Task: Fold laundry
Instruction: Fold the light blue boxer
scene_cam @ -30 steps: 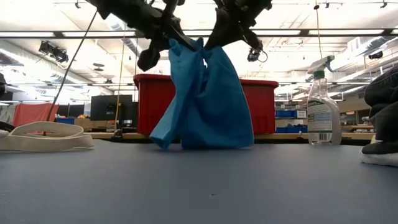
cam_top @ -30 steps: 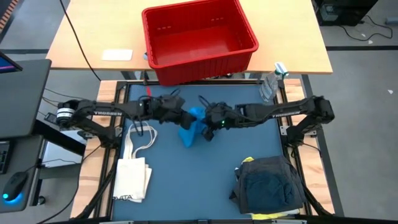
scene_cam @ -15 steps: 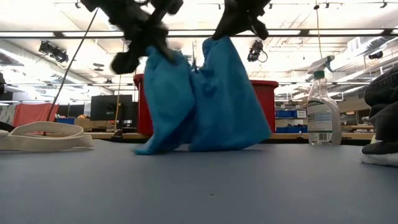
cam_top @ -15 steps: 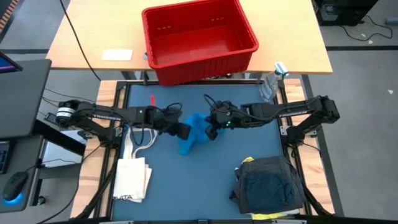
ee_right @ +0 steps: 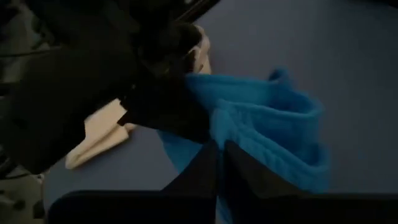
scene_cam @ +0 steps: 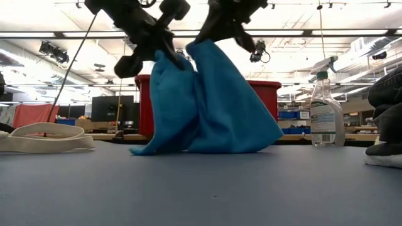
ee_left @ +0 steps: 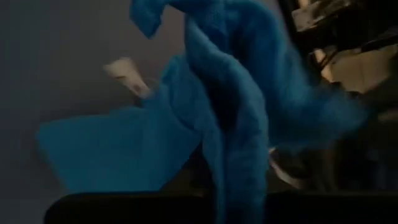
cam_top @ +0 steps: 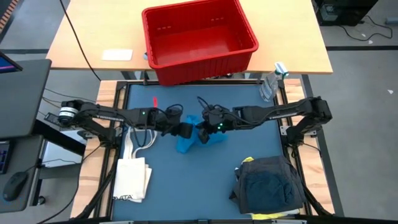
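Both grippers are clamped onto one blue cloth [scene_cam: 201, 107] over the middle of the blue table [cam_top: 249, 149]. From where I sit, the left gripper [cam_top: 185, 129] has its fingers pinched tight on one top corner, and the right gripper [cam_top: 203, 132] is closed just as tight on the other corner, right beside it. In the low view the cloth hangs from the left gripper [scene_cam: 164, 51] and the right gripper [scene_cam: 204, 36] in two folds, with the bottom edge spread out and touching the table.

Quick count of the rest:
- one pile of dark laundry [cam_top: 268, 183] at the near right corner of the table, well away from the blue piece; I can make out a dark grey garment with a darker piece lying on top of it and a sliver of yellow poking out at the edges
- one cream tote bag [cam_top: 133, 174] lying flat at the near left, its handles looped toward the left arm
- one red bin [cam_top: 198, 38] on the wooden table [cam_top: 93, 37] behind
- one spray bottle [scene_cam: 325, 113] at the far right edge

So two arms, two closed grips, one piece of cloth between them.
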